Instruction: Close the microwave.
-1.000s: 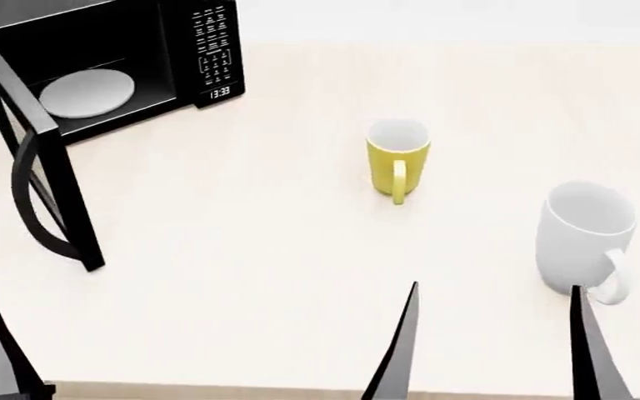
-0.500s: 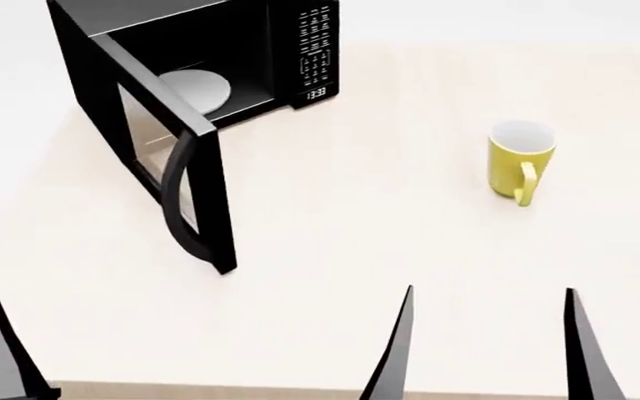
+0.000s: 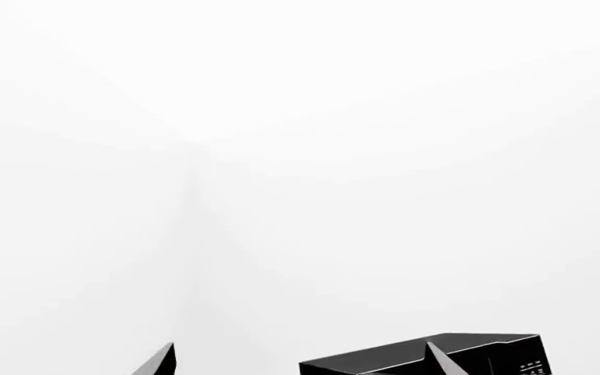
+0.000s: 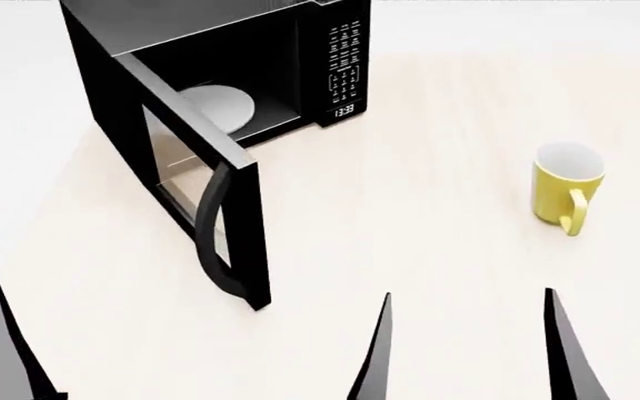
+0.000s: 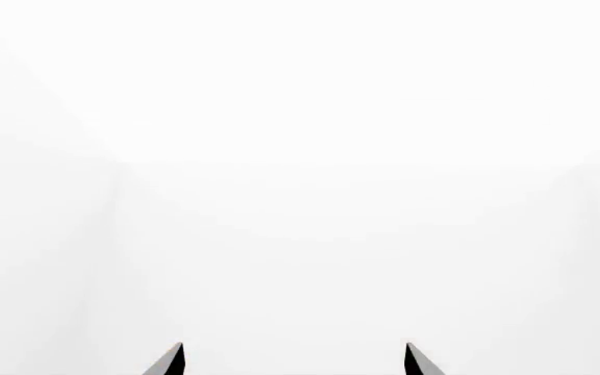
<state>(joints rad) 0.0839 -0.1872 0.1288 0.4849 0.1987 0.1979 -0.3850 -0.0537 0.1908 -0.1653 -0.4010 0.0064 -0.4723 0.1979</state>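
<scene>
Currently the microwave [image 4: 231,92] stands at the table's [image 4: 432,250] far-left corner, door [image 4: 192,196] wide open; since a second ago the view has swung toward it, centring the door. Left gripper [image 3: 298,361] and right gripper [image 4: 465,350] are spread, empty, well short.

A yellow mug [image 4: 566,195] stands upright on the pale table [image 4: 409,225].

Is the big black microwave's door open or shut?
Open. The big black microwave's glass-windowed door swings outward, showing the white round plate inside.
</scene>
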